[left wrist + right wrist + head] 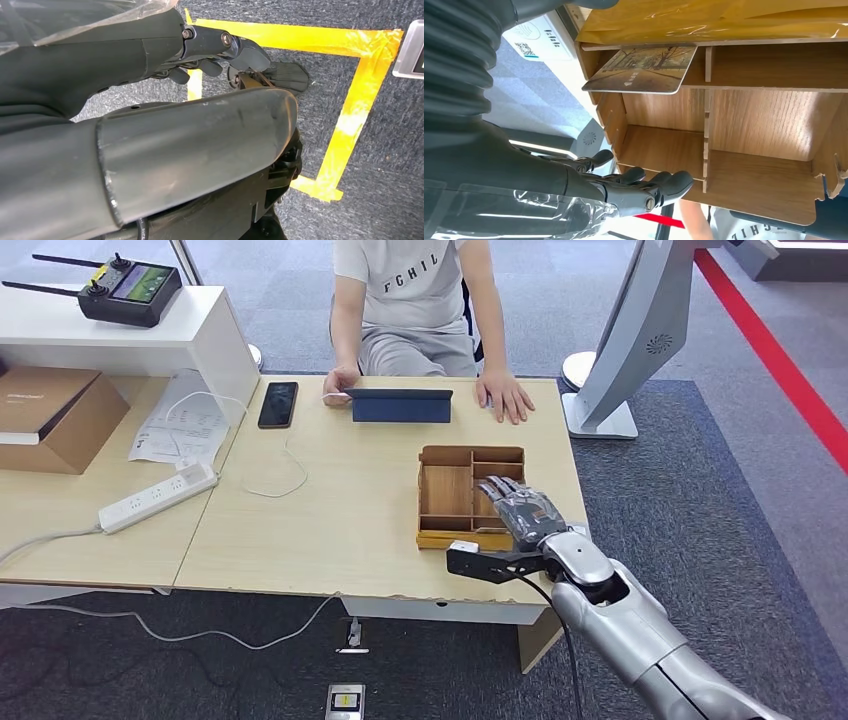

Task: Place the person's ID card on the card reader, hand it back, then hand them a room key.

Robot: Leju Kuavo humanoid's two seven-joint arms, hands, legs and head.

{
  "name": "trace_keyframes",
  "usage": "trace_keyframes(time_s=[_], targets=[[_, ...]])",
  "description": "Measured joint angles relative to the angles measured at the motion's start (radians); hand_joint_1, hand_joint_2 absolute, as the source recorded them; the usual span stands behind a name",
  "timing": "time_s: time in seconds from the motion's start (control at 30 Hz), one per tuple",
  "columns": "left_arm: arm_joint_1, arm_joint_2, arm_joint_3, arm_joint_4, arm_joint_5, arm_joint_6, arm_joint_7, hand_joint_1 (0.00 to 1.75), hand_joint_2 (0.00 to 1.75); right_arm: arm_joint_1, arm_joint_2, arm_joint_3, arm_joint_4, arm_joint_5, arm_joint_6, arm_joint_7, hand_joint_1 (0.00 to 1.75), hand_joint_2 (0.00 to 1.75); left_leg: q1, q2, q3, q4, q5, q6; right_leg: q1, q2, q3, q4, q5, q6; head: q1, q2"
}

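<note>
A dark blue tablet stands at the table's far edge in front of a seated person. One of the person's hands rests beside the tablet on something small and pale; the other lies flat on the table. A wooden compartment box stands near the front right. A room key card printed with trees leans in one compartment. My right hand hovers over the box's right side with its fingers stretched out, holding nothing. My left hand hangs by the floor, empty.
A black phone with a white cable lies left of the tablet. On the left table are a power strip, papers and a cardboard box. A white stand rises at the right. Yellow tape marks the carpet.
</note>
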Motion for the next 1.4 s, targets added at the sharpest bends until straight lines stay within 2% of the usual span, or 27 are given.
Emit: trace_keyframes(time_s=[0.43, 0.47, 0.57, 0.6, 1.4], targets=[[0.0, 0.0, 0.0, 0.0, -0.001, 0.0, 0.0, 0.0, 0.0, 0.0, -0.001, -0.001, -0.001, 0.004, 0.005, 0.008, 0.0, 1.75, 0.0, 0.0, 0.0, 0.0, 0.0, 0.0, 0.0, 0.0, 0.0, 0.0, 0.0, 0.0, 0.0, 0.0], [0.0, 0.0, 0.0, 0.0, -0.001, 0.0, 0.001, 0.0, 0.0, 0.0, 0.0, -0.001, -0.001, 0.004, 0.006, 0.008, 0.39, 1.75, 0.0, 0.0, 0.0, 0.0, 0.0, 0.0, 0.0, 0.0, 0.0, 0.0, 0.0, 0.0, 0.0, 0.0], [0.0, 0.0, 0.0, 0.0, -0.001, 0.0, 0.001, 0.0, 0.0, 0.0, 0.0, -0.001, -0.001, 0.005, 0.011, 0.008, 1.7, 1.75, 0.0, 0.0, 0.0, 0.0, 0.0, 0.0, 0.0, 0.0, 0.0, 0.0, 0.0, 0.0, 0.0, 0.0], [0.0, 0.0, 0.0, 0.0, -0.001, 0.0, 0.001, 0.0, 0.0, 0.0, 0.0, -0.001, -0.001, 0.006, 0.014, 0.008, 1.75, 1.75, 0.0, 0.0, 0.0, 0.0, 0.0, 0.0, 0.0, 0.0, 0.0, 0.0, 0.0, 0.0, 0.0, 0.0], [0.0, 0.0, 0.0, 0.0, -0.001, 0.001, 0.005, 0.0, 0.0, 0.002, -0.003, 0.0, 0.0, -0.01, 0.028, 0.008, 1.75, 1.75, 0.0, 0.0, 0.0, 0.0, 0.0, 0.0, 0.0, 0.0, 0.0, 0.0, 0.0, 0.0, 0.0, 0.0]])
